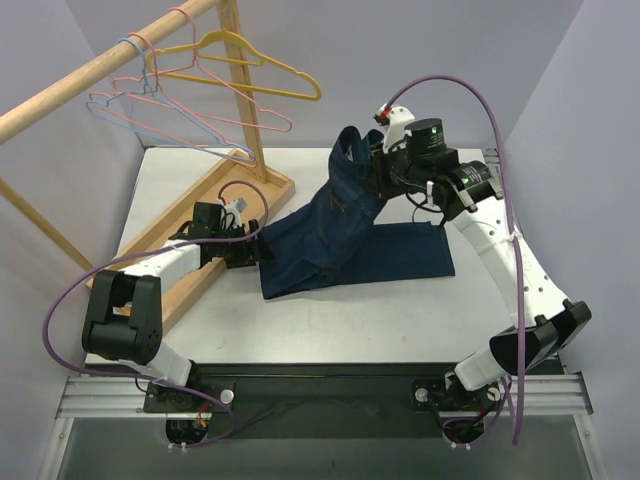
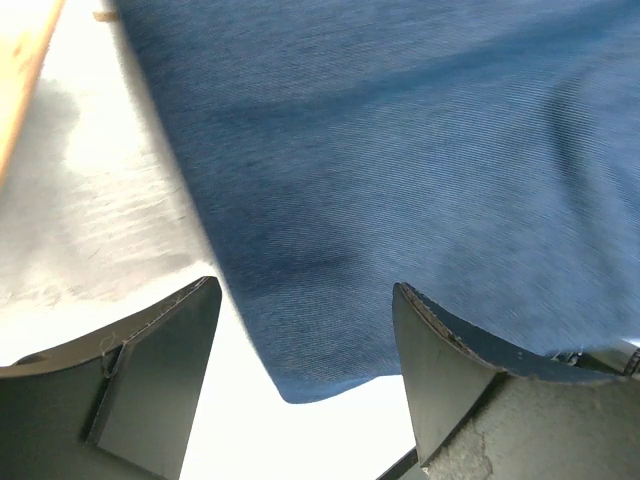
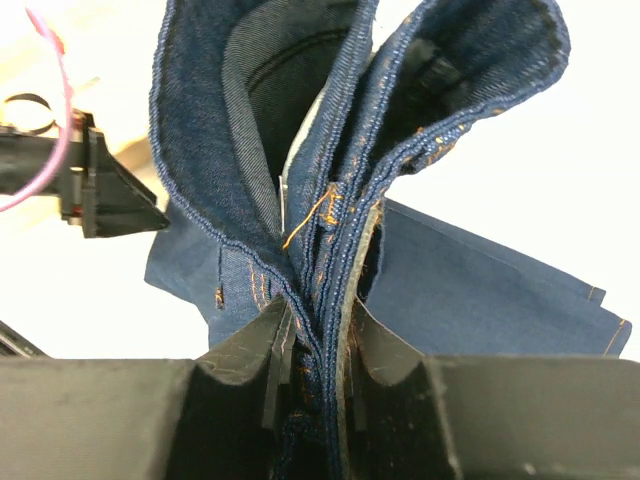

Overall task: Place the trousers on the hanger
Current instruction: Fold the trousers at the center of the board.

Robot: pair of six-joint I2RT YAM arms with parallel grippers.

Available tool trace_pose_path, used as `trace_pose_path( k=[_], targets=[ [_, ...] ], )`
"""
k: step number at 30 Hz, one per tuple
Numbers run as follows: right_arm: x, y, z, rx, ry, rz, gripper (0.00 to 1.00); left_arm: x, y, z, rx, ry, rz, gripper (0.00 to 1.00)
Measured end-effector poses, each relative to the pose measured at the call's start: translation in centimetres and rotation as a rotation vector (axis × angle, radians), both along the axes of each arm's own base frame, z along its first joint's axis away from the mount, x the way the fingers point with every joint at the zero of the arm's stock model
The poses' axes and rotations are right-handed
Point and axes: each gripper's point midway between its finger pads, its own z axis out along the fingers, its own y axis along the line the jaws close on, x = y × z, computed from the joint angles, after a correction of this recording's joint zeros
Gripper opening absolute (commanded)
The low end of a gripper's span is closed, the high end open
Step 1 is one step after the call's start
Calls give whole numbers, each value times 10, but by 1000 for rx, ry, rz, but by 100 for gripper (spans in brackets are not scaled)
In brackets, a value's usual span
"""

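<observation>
The dark navy trousers [image 1: 340,230] lie partly on the white table, with one end lifted up at the back. My right gripper [image 1: 378,170] is shut on that raised edge; in the right wrist view its fingers [image 3: 250,345] pinch the orange-stitched seams of the trousers [image 3: 330,150]. My left gripper [image 1: 258,250] is open at the trousers' left edge. In the left wrist view a corner of the trousers [image 2: 400,150] reaches between its spread fingers [image 2: 160,370], ungripped. The light-blue hanger [image 1: 108,92] hangs on the wooden rod at the back left, away from both grippers.
A wooden rack stands at the left: slanted rod [image 1: 60,95], upright post [image 1: 245,100], base board [image 1: 200,215] beside my left arm. Pink hangers [image 1: 170,110] and a yellow hanger [image 1: 255,70] hang on the rod. Purple cables loop from both arms.
</observation>
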Motion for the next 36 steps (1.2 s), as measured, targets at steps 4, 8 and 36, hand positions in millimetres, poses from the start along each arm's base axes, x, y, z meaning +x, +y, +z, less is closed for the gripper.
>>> trace_pose_path(
  k=[4, 8, 36],
  targets=[
    [-6, -2, 20, 18, -34, 8, 0, -2, 4, -2, 17, 12, 10, 80],
    [-9, -4, 25, 17, -41, 13, 0, -3, 6, -3, 29, 14, 16, 80],
    [18, -87, 18, 50, 7, -119, 0, 3, 7, -1, 38, -3, 29, 80]
  ],
)
